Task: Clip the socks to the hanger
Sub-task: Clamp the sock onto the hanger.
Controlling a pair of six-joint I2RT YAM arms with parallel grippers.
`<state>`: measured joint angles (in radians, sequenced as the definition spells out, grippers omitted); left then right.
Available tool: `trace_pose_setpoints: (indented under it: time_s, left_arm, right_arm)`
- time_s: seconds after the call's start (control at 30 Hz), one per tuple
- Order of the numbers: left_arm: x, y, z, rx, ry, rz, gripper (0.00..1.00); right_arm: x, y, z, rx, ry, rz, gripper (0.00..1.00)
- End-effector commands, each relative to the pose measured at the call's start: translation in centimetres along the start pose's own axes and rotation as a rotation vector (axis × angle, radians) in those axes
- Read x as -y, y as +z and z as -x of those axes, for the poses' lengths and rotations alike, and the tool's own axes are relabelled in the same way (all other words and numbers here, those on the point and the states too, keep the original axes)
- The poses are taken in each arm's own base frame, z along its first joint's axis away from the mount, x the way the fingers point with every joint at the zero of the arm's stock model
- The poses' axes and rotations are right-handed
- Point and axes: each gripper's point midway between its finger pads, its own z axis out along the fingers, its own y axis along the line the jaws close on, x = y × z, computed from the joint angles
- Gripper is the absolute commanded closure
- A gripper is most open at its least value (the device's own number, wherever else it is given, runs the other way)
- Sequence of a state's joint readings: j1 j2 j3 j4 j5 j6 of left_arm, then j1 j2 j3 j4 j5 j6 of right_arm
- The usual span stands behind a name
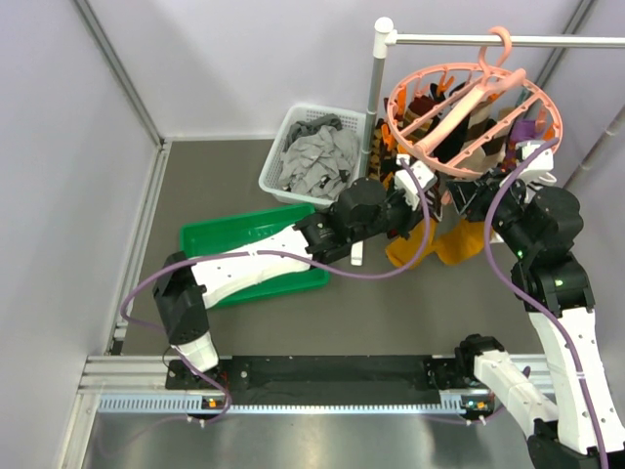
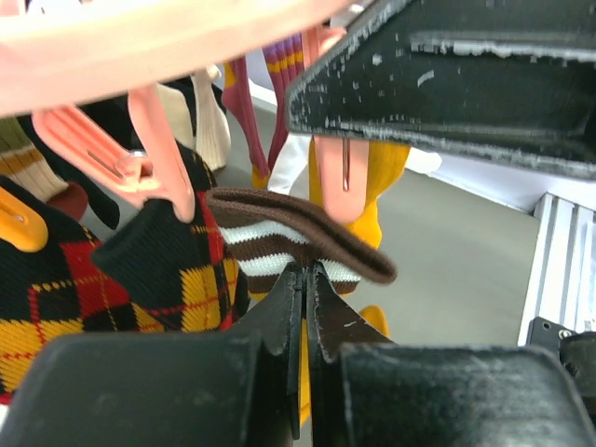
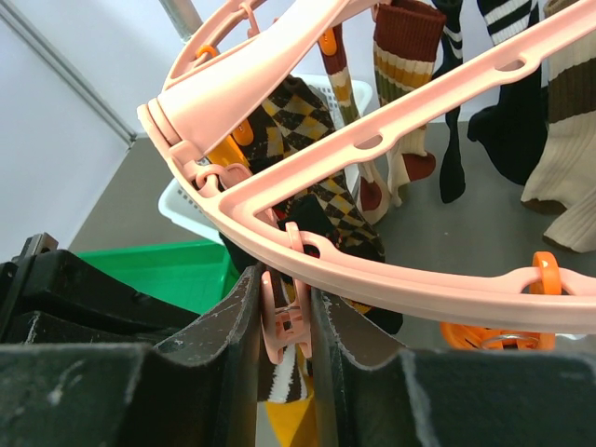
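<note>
**1. Striped sock** (image 2: 279, 244): brown cuff, white/brown bands below. The cuff lies across the tips of the L gripper (image 2: 305, 279), directly above and touching them. L gripper's jaws are shut tight w/ the cuff's lower edge pinched between them. Rest of the sock is hidden behind the fingers.

**2. Hanging clip** (image 2: 343, 182): pink, straight above the cuff, its tip meeting the cuff's top edge. Can't tell if it bites the fabric.

**3. Hanger** (image 1: 476, 95): pink ring w/ crossbars, hooked on the rail (image 1: 488, 40) above the far-right corner of the table (image 1: 439, 303). Socks of various colours hang round the rim.

**4. R gripper** (image 3: 284, 312): just under the hanger rim. Jaws are narrowed to a slit w/ one pink clip (image 3: 282, 328) squeezed between the fingers. Both pads look to be against its sides. Holds nothing else.

**5. Mustard socks** (image 1: 457, 242): two, hanging below the near side of the ring, between the two grippers in the overhead view.

**6. Argyle sock** (image 2: 93, 289): red/black/yellow, just left of the striped sock in the L wrist view.

**7. Basket** (image 1: 275, 151): white, at the far edge, approx. middle. Grey clothes (image 1: 317, 156) inside.

**8. Tray** (image 1: 210, 234): green, left-centre of the table, partly under the L arm.
</note>
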<state>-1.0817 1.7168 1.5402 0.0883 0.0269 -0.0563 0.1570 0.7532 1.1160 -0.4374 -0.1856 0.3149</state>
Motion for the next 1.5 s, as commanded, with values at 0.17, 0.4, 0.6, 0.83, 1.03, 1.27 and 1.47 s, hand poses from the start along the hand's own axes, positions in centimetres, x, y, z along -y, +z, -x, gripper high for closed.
trace_pose_setpoints:
  time_s: [0.17,0.4,0.6,0.83,1.03,1.27,1.47]
  left_arm:
    - [-0.7,1.1,1.2,0.009,-0.007,0.063,1.0]
    - [-0.7,1.2,1.4,0.009,-0.022,0.076,1.0]
    - [-0.5,1.5,2.0,0.012,-0.029,0.085,1.0]
    - [-0.3,1.7,2.2,-0.01,-0.035,0.099,1.0]
    - [0.0,1.5,2.6,-0.008,-0.036,0.099,1.0]
    - [0.7,1.3,2.8,-0.012,-0.038,0.088,1.0]
    - [1.1,0.9,3.5,0.001,-0.038,0.083,1.0]
  right_arm:
    - [-1.8,-1.2,3.5,0.096,-0.015,0.052,1.0]
    - [-1.7,-1.2,3.2,0.093,-0.014,0.049,1.0]
    - [-1.4,-1.1,2.7,0.086,-0.016,0.041,1.0]
    - [-1.0,-0.8,2.0,0.073,-0.019,0.031,1.0]
    - [-0.5,-0.8,1.7,0.072,-0.026,0.01,1.0]
    - [0.5,-1.0,1.5,0.076,-0.036,-0.043,1.0]
    - [0.7,-1.2,1.5,0.077,-0.043,-0.052,1.0]
